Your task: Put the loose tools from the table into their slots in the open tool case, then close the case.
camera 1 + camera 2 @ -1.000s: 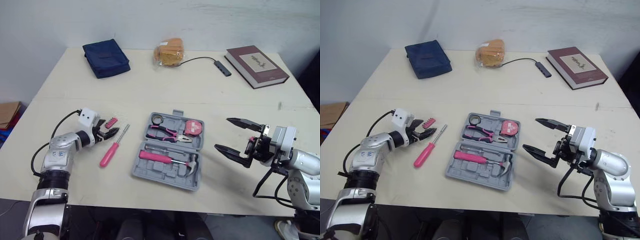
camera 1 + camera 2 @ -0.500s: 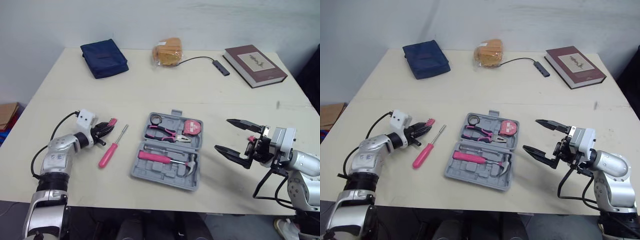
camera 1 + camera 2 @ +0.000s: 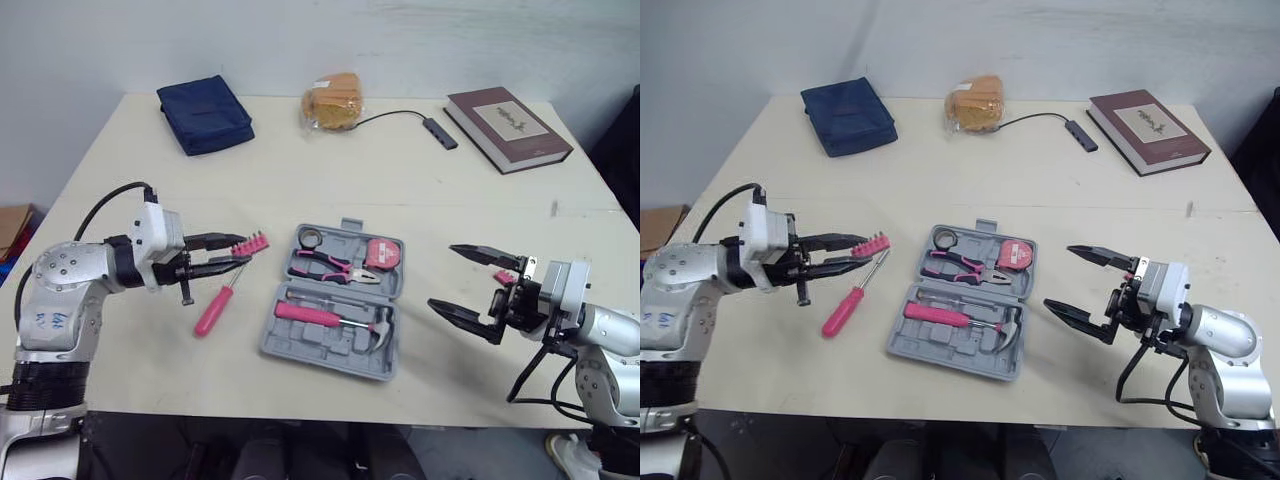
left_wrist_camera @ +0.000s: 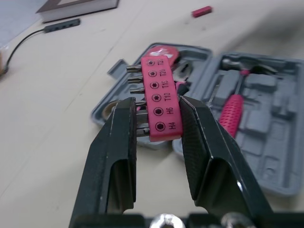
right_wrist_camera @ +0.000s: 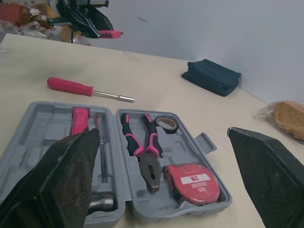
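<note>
Bit holder (image 4: 160, 97) is pinched at one end by the left gripper (image 3: 238, 250). The fingers are closed onto it and most of the strip is left sticking out past the tips. It's held up off the table (image 3: 400, 180), just left of the open tool case (image 3: 322, 350). Screwdriver (image 3: 216, 309) is left lying on the table underneath, beside the case. What could be messed up from here?

re: Probably the drop-in. With so little of the strip gripped, it could be twisted or knocked loose if it's pressed into a slot at an angle. Pliers (image 3: 335, 265), hammer (image 3: 330, 318) and tape measure (image 3: 383, 255) are already seated, so they could get bumped too. Which slot is meant for the bits can't be told. Right gripper (image 3: 441, 276) is spread wide with nothing in it, off to the right of the case, so no lid trouble is expected yet.
</note>
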`<state>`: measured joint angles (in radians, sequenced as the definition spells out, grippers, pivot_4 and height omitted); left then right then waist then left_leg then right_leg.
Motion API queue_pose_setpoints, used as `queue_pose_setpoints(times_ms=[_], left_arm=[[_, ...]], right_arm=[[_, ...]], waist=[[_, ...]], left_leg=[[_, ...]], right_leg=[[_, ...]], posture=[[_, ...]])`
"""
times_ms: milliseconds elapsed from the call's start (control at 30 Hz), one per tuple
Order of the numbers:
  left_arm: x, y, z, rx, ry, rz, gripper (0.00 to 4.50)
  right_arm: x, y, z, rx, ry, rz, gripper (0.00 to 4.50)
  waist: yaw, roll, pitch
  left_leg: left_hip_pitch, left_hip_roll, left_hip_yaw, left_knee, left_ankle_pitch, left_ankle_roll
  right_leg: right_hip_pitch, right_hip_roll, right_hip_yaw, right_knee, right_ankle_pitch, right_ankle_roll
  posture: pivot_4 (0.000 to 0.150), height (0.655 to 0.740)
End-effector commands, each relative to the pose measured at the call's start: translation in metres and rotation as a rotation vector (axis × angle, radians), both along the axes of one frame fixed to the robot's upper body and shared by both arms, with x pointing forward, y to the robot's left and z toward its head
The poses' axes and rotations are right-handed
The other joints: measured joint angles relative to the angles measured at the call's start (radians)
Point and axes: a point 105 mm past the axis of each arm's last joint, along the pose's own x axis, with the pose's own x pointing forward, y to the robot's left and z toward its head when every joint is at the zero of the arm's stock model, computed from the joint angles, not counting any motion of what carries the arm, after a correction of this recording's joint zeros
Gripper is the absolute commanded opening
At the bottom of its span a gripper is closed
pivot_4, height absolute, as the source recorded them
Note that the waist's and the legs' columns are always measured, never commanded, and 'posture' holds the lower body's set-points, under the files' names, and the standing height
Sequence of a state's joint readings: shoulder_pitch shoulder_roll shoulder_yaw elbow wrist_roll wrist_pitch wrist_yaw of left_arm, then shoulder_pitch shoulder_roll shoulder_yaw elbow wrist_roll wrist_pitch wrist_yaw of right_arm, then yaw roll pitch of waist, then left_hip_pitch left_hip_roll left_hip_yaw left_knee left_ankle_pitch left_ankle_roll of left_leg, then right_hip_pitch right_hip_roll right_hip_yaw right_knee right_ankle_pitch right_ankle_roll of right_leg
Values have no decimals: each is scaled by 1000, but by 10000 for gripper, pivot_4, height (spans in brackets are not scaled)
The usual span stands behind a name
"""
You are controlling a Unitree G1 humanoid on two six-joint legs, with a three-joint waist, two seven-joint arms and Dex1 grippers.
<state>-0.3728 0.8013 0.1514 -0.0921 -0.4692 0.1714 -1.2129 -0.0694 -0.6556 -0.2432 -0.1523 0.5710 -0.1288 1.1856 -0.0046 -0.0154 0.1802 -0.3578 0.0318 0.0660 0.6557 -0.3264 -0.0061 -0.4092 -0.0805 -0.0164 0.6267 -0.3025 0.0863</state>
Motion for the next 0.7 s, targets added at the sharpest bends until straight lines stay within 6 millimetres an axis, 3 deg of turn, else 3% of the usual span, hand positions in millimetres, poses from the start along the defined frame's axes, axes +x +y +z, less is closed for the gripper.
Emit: queue_pose_setpoints(times_ms=[33,467,700], left_arm=[[-23,-14,-6,134,27,-161,6431],[-34,-41,-52,530,71,-232,6431],[-17,-45,-65,630,57,-155,6431]], right_arm=[[-6,3,9,-9,-35,19,45000],[-28,23,7,-52,48,160,45000],[-34,26,1,-55,92,194,45000]], waist=[[-1,0,0],[0,0,0],[3,0,1]], left_leg=[[0,0,0,0,0,0],[0,0,1,0,-1,2],[-1,0,0,2,-1,2]], right_leg=[[0,0,1,0,0,0],[0,2,1,0,0,0],[0,3,1,0,0,0]], posture=[[1500,7400],[1500,7400],[1500,7400]])
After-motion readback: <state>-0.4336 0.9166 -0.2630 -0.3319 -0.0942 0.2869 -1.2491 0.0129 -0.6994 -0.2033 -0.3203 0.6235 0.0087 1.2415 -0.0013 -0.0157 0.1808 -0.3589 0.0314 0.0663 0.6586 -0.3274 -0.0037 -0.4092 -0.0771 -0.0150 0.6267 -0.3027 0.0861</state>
